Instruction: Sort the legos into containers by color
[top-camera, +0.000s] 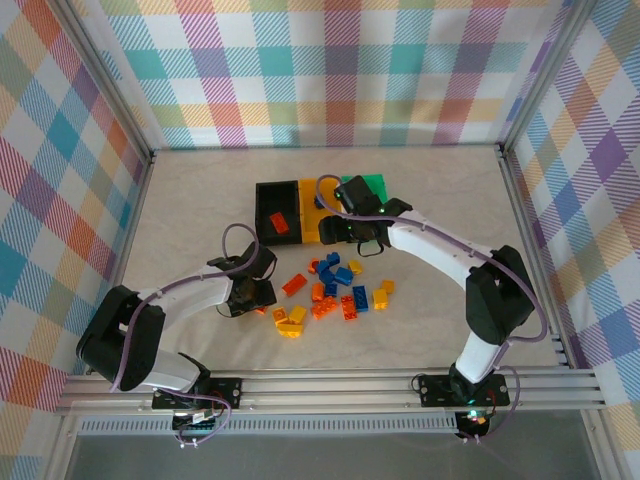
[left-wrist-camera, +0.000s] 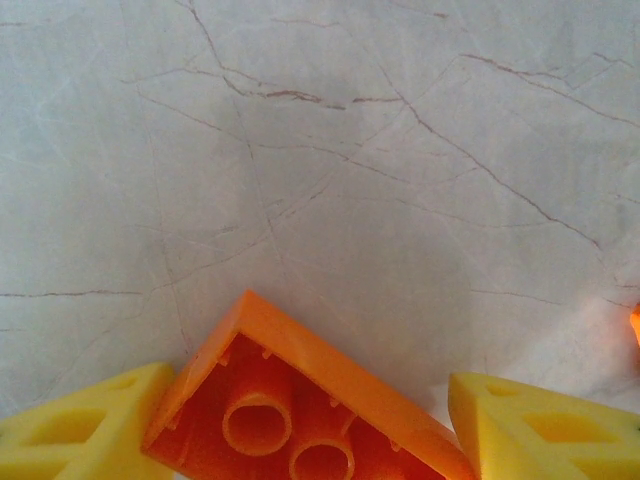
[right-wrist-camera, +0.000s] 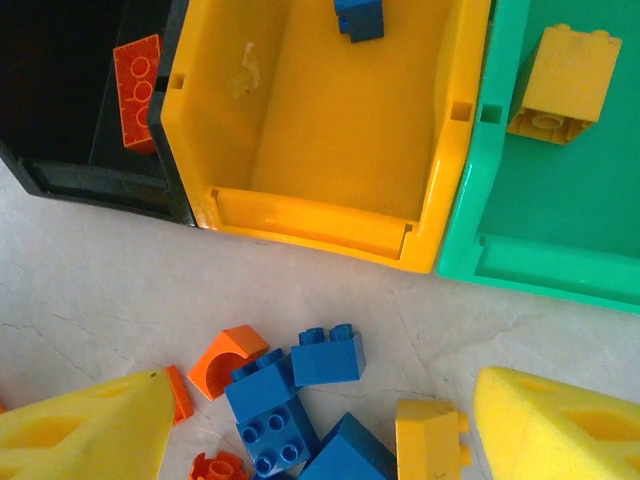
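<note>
An upside-down orange brick (left-wrist-camera: 300, 410) lies on the table between the yellow fingers of my left gripper (left-wrist-camera: 305, 375). The left finger (left-wrist-camera: 80, 425) touches it. The right finger (left-wrist-camera: 540, 425) meets it about at the frame's bottom edge, so a grip is unclear. In the top view that gripper (top-camera: 250, 297) sits low, left of the loose legos (top-camera: 335, 290). My right gripper (right-wrist-camera: 325, 385) hangs open over blue bricks (right-wrist-camera: 328, 355) in front of the containers. The black bin (right-wrist-camera: 90, 180) holds a red-orange brick (right-wrist-camera: 137, 75), the yellow bin (right-wrist-camera: 310, 225) a blue one (right-wrist-camera: 358, 17), the green bin (right-wrist-camera: 540, 270) a yellow one (right-wrist-camera: 565, 70).
The three bins (top-camera: 318, 235) stand in a row at mid-table, partly under the right arm (top-camera: 440, 250). Orange, blue and yellow bricks are scattered between the two grippers. Metal frame posts (top-camera: 520, 190) and plaid walls close in the table.
</note>
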